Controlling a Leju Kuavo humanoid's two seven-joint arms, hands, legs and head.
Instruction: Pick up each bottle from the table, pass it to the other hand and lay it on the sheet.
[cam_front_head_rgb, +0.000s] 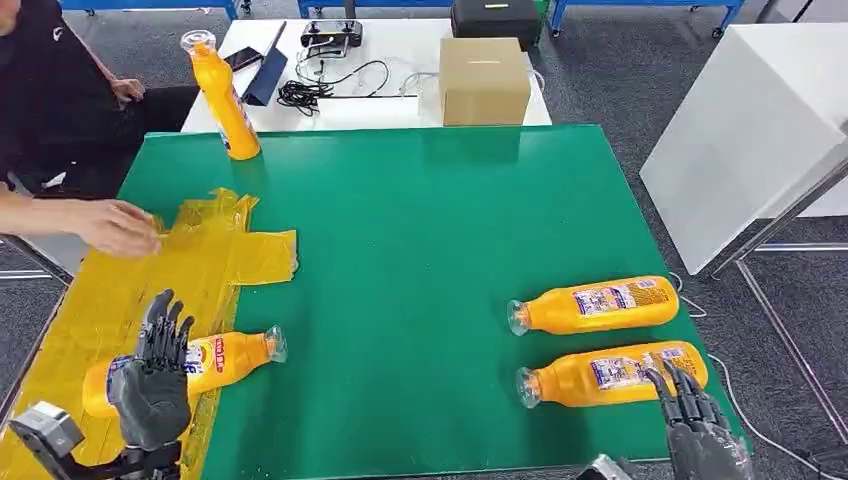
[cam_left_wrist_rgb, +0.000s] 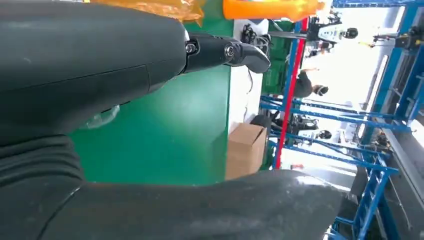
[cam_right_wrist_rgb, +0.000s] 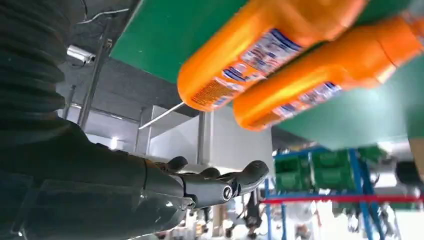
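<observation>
An orange bottle (cam_front_head_rgb: 225, 360) with a clear cap lies on the yellow sheet (cam_front_head_rgb: 210, 262) at the table's near left. My left hand (cam_front_head_rgb: 153, 385) is over its base end with fingers spread and straight (cam_left_wrist_rgb: 225, 52), gripping nothing. Two more orange bottles lie on the green table at the near right, the farther bottle (cam_front_head_rgb: 600, 304) and the nearer bottle (cam_front_head_rgb: 600, 376) (cam_right_wrist_rgb: 260, 47). My right hand (cam_front_head_rgb: 698, 420) is at the nearer one's base end, fingers (cam_right_wrist_rgb: 220, 184) stretched out, nothing in them. A fourth bottle (cam_front_head_rgb: 222, 95) (cam_left_wrist_rgb: 270, 8) stands upright at the far left corner.
A person's hand (cam_front_head_rgb: 115, 228) rests on the far part of the sheet at the left edge. Behind the green table (cam_front_head_rgb: 430, 220) a white table carries a cardboard box (cam_front_head_rgb: 484, 80), cables and a controller. A white cabinet (cam_front_head_rgb: 750, 130) stands at the right.
</observation>
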